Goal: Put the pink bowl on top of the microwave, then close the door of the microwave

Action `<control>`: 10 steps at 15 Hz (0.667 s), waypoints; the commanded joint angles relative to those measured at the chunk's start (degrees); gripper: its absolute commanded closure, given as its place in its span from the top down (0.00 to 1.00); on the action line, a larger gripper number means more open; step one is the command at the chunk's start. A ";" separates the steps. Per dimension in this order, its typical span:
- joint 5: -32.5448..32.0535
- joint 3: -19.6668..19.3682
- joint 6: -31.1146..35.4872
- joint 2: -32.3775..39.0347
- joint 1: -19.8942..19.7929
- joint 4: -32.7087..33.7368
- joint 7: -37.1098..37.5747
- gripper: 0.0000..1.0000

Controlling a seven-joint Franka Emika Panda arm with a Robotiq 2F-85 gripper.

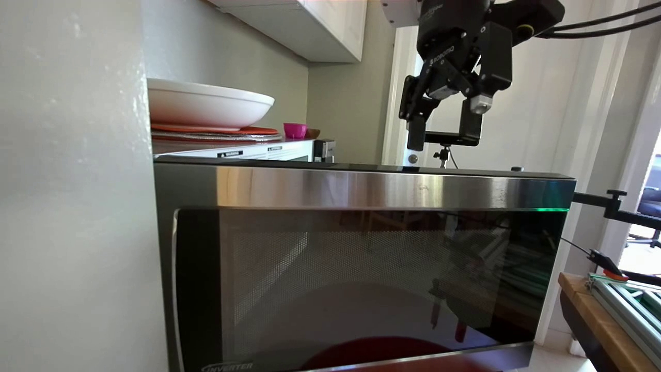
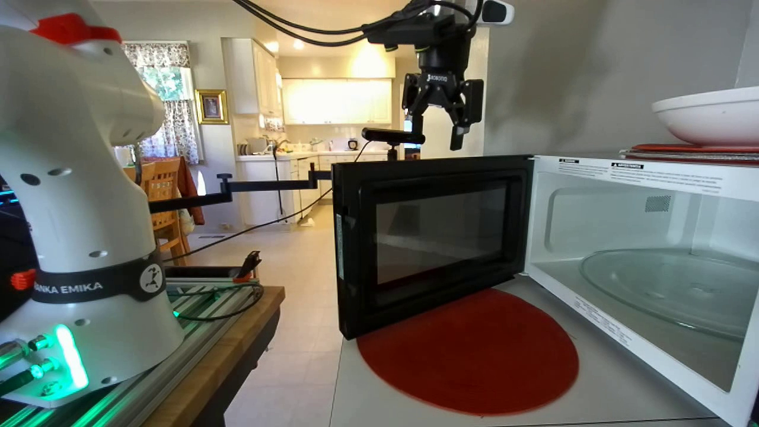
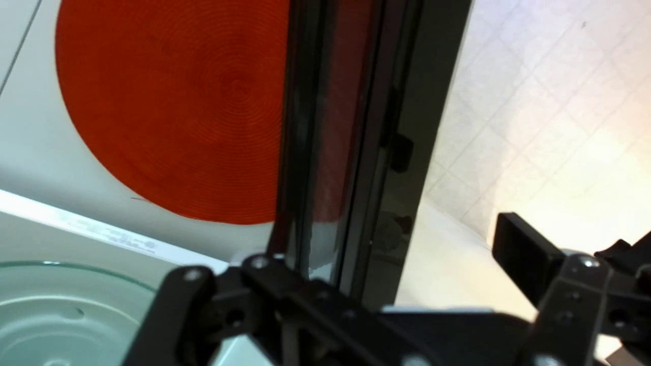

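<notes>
The pink bowl [image 1: 295,130] rests on top of the microwave [image 1: 287,150], towards the back, and does not show in the other two views. Wide ajar, the door of the microwave [image 2: 354,237] swings out from the white-rimmed cavity; its dark glass and steel strip [image 1: 361,188] face an exterior view. My gripper [image 1: 444,129] hangs above the door's top edge in both exterior views, fingers pointing down and spread apart, holding nothing. From the wrist, the gripper [image 3: 396,234] shows the same open jaws, with the door [image 3: 427,127] below and partly between them.
A wide white dish [image 1: 206,103] sits on reddish plates [image 1: 258,131] atop the microwave; a brown bowl [image 1: 313,133] is beside the pink one. A red round mat [image 2: 474,362] lies under the door. A stand-mounted camera [image 2: 392,136] is behind the door, and a cabinet [image 1: 330,31] hangs overhead.
</notes>
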 commanded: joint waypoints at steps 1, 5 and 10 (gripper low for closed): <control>-0.02 0.00 2.74 -2.12 0.80 -3.28 -0.65 1.00; -0.74 0.25 6.54 -2.68 0.92 -5.70 -0.27 1.00; -1.41 0.38 10.56 -2.95 1.30 -8.20 -0.12 1.00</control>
